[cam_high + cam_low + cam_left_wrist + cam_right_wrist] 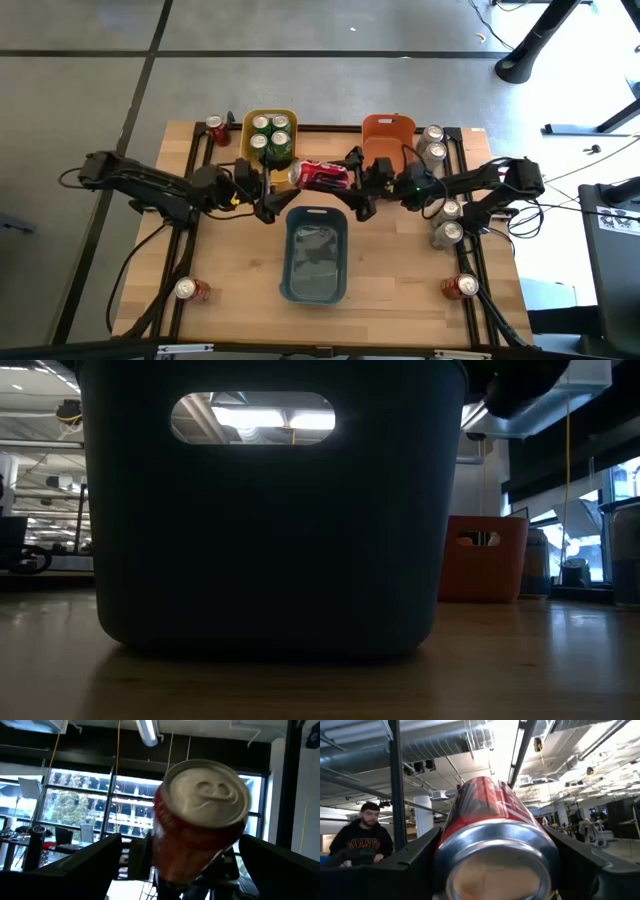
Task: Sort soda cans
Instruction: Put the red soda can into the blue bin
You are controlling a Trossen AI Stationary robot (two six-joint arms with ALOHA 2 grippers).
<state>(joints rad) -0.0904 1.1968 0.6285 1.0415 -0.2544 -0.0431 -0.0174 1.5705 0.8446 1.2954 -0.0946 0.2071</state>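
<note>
**Red can between my two grippers**

Nearest me sits the blue bin [315,262]. Above its far edge, my right gripper [357,180] clamps the red can [322,176] lying sideways; my left gripper [262,188] stands spread at its silver top, not gripping.

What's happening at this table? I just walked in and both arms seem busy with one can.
The two arms meet mid-table over a red can lying sideways in the air above the blue-grey bin. The right gripper grips it between its fingers; the left gripper stands open at the other end. Four green cans sit in the yellow bin; the orange bin shows no cans. Other cans wait near the table's edges.
</note>
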